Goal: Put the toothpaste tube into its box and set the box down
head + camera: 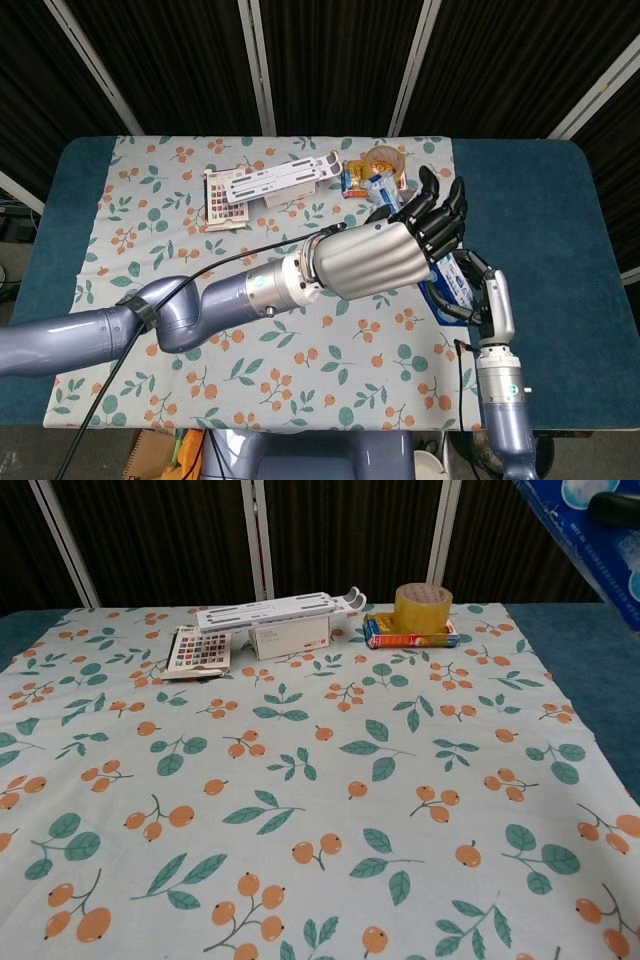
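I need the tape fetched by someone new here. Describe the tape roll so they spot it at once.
Go to the far edge of the floral cloth, right of the middle. There the tape roll stands on a flat blue and orange packet. It is the only round thing there, amber yellow, unlike the white box and white stand to its left.

left arm reaches across toward the table's right edge, left hand (400, 250) raised, fingers spread apart. right hand (480, 300) grips the box (455, 285).
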Controlling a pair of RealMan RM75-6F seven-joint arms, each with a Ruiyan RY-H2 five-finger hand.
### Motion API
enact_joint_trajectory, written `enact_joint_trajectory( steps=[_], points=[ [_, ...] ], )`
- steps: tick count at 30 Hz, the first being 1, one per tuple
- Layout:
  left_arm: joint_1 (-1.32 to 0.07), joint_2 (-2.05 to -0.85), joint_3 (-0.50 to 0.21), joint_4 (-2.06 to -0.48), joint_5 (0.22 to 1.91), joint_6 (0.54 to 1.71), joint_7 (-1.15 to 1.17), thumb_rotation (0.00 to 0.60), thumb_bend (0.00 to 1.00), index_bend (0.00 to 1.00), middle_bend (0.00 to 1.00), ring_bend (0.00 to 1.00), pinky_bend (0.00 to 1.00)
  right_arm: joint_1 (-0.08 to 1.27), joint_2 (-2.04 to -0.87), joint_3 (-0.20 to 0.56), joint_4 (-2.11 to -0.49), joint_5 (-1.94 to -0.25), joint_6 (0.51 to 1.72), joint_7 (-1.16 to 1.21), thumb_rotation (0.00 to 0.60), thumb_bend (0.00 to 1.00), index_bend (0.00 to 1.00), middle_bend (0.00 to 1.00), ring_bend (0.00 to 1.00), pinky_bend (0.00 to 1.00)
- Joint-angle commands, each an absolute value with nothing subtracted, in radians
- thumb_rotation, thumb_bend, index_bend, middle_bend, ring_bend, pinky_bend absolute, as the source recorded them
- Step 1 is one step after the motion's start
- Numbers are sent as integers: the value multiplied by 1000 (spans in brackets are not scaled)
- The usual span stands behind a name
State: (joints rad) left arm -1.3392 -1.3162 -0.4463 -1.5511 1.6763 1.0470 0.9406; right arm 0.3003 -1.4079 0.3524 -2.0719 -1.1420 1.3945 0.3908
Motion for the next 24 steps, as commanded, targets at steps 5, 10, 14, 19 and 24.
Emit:
enact_joint_trajectory(
  steps=[5, 10, 14, 19, 24],
  points=[
    [-1269, -1222, -439, -1628, 1676, 1095, 925, 600, 24, 310, 288, 224, 342, 282, -1418, 386, -2080, -1139, 1412, 475, 600, 371, 473, 510, 466, 441],
    [-1174, -1124, -387, -1684, 1697, 1134, 891, 600, 24, 310, 287, 224, 342, 265, -1426, 425, -2080, -1136, 1441, 543, 600, 372, 474, 511, 468, 441],
    [-1044, -1036, -306, -1755, 1693, 1183, 851, 600, 24, 311, 287, 224, 342, 259, -1426, 462, -2080, -1156, 1472, 566, 600, 371, 474, 511, 468, 441],
    [-841, -1031, -176, -1833, 1665, 1317, 774, 600, 24, 311, 288, 224, 342, 250, -1419, 495, -2073, -1229, 1526, 581, 600, 370, 474, 511, 468, 441],
    [-656, -1118, -56, -1821, 1609, 1446, 641, 600, 23, 310, 285, 224, 342, 227, -1439, 526, -2074, -1279, 1604, 656, 600, 370, 474, 510, 468, 441]
  ],
)
